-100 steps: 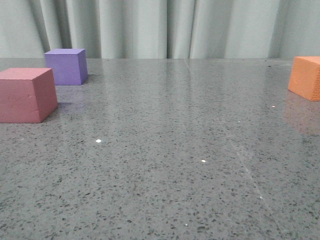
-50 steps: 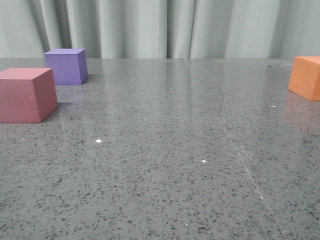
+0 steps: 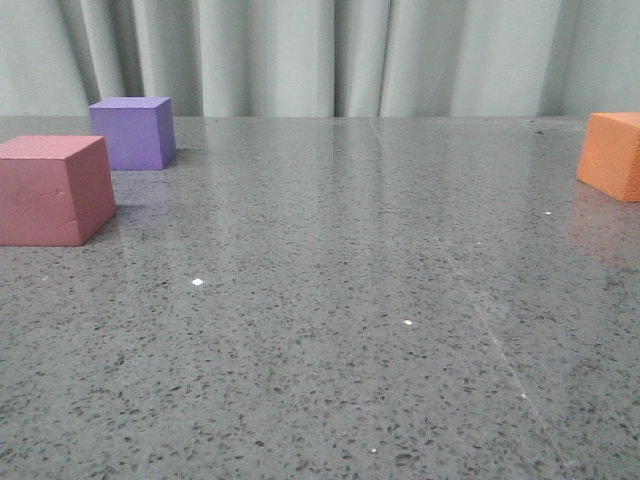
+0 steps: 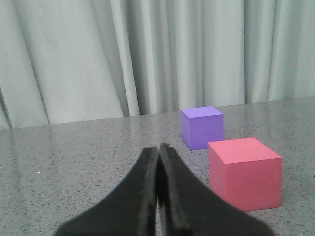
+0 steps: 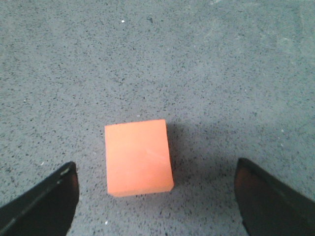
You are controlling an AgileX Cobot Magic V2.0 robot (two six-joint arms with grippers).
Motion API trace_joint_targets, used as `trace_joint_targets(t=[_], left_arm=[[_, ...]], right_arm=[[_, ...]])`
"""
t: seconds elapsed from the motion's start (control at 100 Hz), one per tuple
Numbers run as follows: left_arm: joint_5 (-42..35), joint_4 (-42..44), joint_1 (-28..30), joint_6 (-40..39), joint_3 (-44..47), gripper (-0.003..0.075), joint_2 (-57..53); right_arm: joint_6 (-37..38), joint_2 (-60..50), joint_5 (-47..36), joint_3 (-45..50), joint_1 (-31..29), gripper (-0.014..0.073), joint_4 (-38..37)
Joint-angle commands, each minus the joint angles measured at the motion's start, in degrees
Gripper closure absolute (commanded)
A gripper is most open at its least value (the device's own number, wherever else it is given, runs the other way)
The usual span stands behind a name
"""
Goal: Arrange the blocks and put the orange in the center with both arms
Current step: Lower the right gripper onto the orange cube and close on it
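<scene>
The orange cube (image 3: 612,155) sits at the table's far right edge of the front view. It also shows in the right wrist view (image 5: 138,156), from above. My right gripper (image 5: 155,189) is open wide above it, the cube lying between the spread fingers, nearer one finger (image 5: 47,201), untouched. The pinkish-red cube (image 3: 52,190) stands at the left, the purple cube (image 3: 132,132) just behind it. Both show in the left wrist view, pinkish-red (image 4: 244,172) and purple (image 4: 202,127). My left gripper (image 4: 158,147) is shut and empty, low over the table, apart from them. Neither gripper shows in the front view.
The grey speckled table (image 3: 340,300) runs back to a pale pleated curtain (image 3: 330,55). A few white specks (image 3: 197,282) lie on the surface.
</scene>
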Motion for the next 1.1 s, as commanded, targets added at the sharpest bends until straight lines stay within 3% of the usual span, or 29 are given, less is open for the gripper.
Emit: trace_joint_targets(t=[0.0,0.16,1.09], left_arm=[[-4.3,-0.2,0.1,-0.4,3.1,0.0739,-1.9],[-4.3,-0.2,0.1,-0.4,3.1,0.0739,-1.9],[-4.3,-0.2,0.1,-0.4,3.1,0.0739,-1.9]], right_arm=[[-2.1,1.5,-2.3,-3.5,0.3,-0.0041,0.8],[-4.9,6.2,-2.0,-4.7,0.3,-0.0041,3.0],[-4.9,19.1,-3.7,-4.7,0.3,-0.0032,3.4]])
